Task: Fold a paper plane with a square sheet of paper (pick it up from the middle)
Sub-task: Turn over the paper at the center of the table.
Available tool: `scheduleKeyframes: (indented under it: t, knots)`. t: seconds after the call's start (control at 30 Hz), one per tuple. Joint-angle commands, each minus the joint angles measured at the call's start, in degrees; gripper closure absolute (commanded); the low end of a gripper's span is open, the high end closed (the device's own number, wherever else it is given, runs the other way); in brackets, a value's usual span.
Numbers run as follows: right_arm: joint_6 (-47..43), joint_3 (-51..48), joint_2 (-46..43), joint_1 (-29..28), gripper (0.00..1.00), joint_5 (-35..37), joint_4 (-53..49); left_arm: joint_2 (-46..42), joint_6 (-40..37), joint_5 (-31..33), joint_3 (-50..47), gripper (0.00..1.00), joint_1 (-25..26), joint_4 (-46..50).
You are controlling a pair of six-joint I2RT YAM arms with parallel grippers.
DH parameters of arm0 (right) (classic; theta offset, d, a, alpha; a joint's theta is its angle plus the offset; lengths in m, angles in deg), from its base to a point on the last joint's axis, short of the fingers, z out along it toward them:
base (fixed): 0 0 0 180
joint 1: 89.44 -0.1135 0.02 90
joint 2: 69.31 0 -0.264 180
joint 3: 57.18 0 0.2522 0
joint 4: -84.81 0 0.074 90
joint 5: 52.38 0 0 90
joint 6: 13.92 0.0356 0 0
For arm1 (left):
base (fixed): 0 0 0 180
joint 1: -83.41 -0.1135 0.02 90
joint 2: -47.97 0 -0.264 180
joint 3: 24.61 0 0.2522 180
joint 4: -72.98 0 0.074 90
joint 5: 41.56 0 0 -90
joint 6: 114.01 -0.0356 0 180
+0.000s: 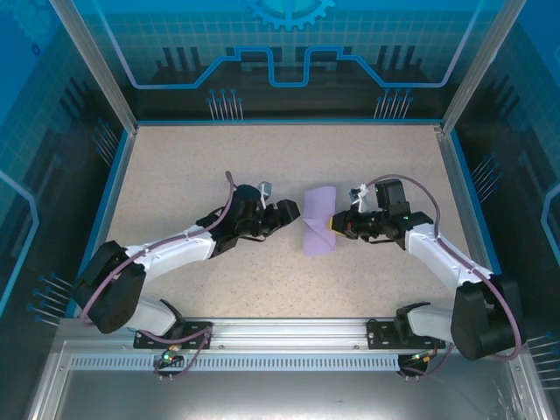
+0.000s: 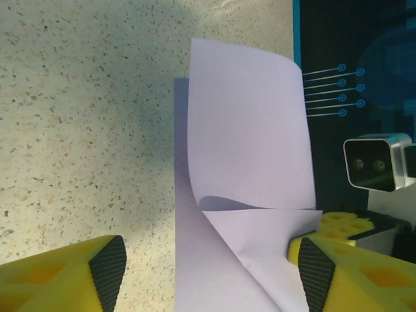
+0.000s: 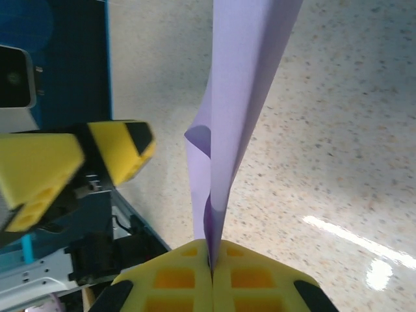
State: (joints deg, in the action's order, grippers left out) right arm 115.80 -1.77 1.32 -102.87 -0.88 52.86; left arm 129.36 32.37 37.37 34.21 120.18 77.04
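Observation:
The square sheet of paper (image 1: 317, 219), lavender and partly folded, is held up above the table's middle between the two grippers. My right gripper (image 1: 331, 226) is shut on its right edge, and in the right wrist view its yellow fingers pinch the doubled paper (image 3: 240, 97) at the gripper (image 3: 211, 265). My left gripper (image 1: 295, 216) is open at the sheet's left side. The left wrist view has the paper (image 2: 247, 149) lying between the spread fingertips of that gripper (image 2: 211, 273), one flap curling up. The left gripper's fingers (image 3: 120, 148) stand apart from the sheet.
The speckled table (image 1: 175, 166) has a blue rim (image 1: 114, 175) and glass walls on three sides. A metal rail (image 1: 289, 328) runs along the near edge by the arm bases. The right wrist camera (image 2: 377, 162) sits close behind the paper.

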Motion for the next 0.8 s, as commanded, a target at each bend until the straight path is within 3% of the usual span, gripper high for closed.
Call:
scheduleKeyframes:
  t: [0.0,0.27,0.43,0.63,0.77]
  knots:
    - [-6.5,3.2,-0.6,0.2,0.97,5.9,-9.4,-1.9,-4.5,-1.7,3.2,0.23,-1.0,6.3]
    - [-10.6,7.5,-0.5,-2.3,0.99,14.5,-16.2,-1.3,-6.0,-3.8,4.8,0.17,-1.6,8.9]
    - [-14.6,14.0,0.7,-7.4,1.0,30.8,-25.3,-1.5,-9.3,-3.1,7.6,0.11,-2.1,15.2]
    - [-14.2,14.7,1.0,-9.7,1.0,35.4,-25.8,-2.1,-10.2,-4.0,7.9,0.07,-3.0,17.1]
    - [-14.8,18.1,2.7,-15.0,1.0,49.0,-30.6,-3.3,-10.8,-2.6,7.4,0.07,-3.6,19.2]
